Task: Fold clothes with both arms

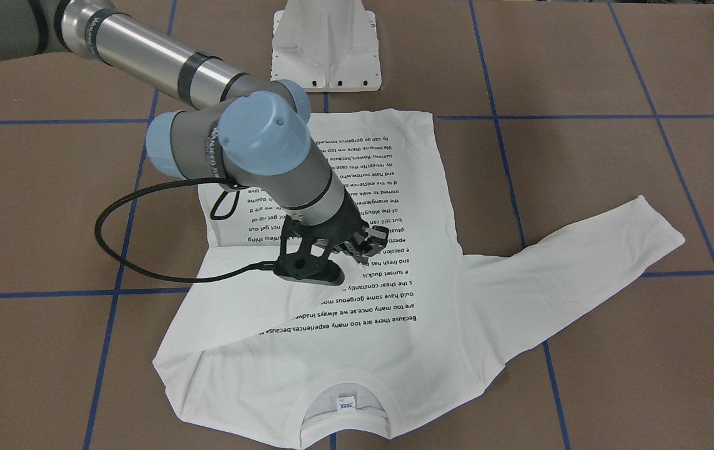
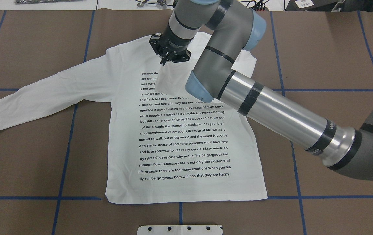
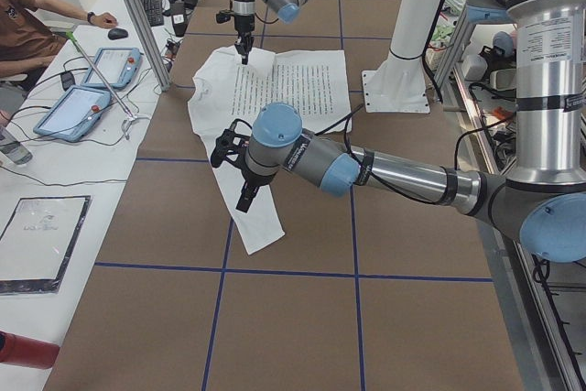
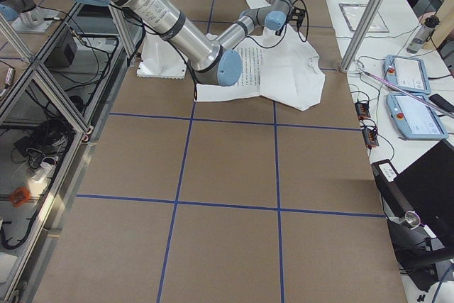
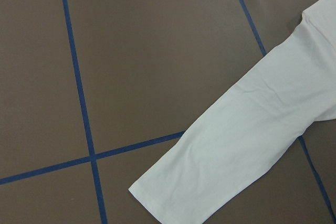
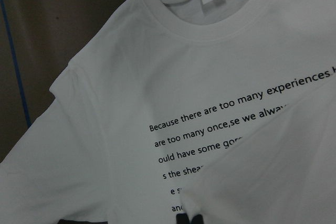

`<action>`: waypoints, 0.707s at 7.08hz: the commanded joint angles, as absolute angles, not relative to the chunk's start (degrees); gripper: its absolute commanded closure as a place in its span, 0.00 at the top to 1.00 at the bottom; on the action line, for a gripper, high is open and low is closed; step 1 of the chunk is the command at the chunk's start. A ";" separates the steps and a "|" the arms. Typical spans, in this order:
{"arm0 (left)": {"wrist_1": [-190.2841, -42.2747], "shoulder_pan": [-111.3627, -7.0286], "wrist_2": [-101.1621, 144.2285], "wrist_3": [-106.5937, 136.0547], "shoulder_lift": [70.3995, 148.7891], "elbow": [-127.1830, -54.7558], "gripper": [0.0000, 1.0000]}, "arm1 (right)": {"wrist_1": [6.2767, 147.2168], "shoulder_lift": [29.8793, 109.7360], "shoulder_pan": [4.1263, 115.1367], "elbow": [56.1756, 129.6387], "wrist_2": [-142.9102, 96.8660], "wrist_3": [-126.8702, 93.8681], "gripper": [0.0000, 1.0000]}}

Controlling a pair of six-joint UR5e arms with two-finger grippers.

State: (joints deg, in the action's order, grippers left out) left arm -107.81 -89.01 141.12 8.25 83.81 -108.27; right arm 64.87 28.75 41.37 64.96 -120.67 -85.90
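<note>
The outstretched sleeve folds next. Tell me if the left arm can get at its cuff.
Probably yes. The cuff lies flat on the table, nothing over it, and the left tool hangs close by; the right arm holds the other sleeve.

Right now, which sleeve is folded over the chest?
The sleeve on the robot's right: it lies across the print, its end in the right gripper. The other sleeve lies straight out on the table.

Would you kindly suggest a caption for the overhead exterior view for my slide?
Right end effector holds one sleeve folded across the white T-shirt on the taped table.
</note>
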 commanded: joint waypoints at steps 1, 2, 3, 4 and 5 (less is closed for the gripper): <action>-107.84 -88.86 141.15 8.26 83.85 -108.37 1.00 | 62.05 25.68 37.45 61.54 -114.62 -87.45 0.00; -107.84 -88.86 141.15 8.26 83.85 -108.54 1.00 | 61.79 24.01 35.79 60.13 -113.13 -87.45 0.00; -107.84 -88.86 141.15 8.26 83.85 -108.54 1.00 | 59.61 23.82 34.38 59.60 -111.29 -87.63 0.00; -107.84 -88.86 141.15 8.26 83.85 -108.54 1.00 | 58.81 23.56 33.84 59.15 -110.92 -88.06 0.00; -107.84 -88.86 141.15 8.44 83.93 -108.89 1.00 | 58.71 23.29 32.97 59.15 -109.44 -88.33 0.00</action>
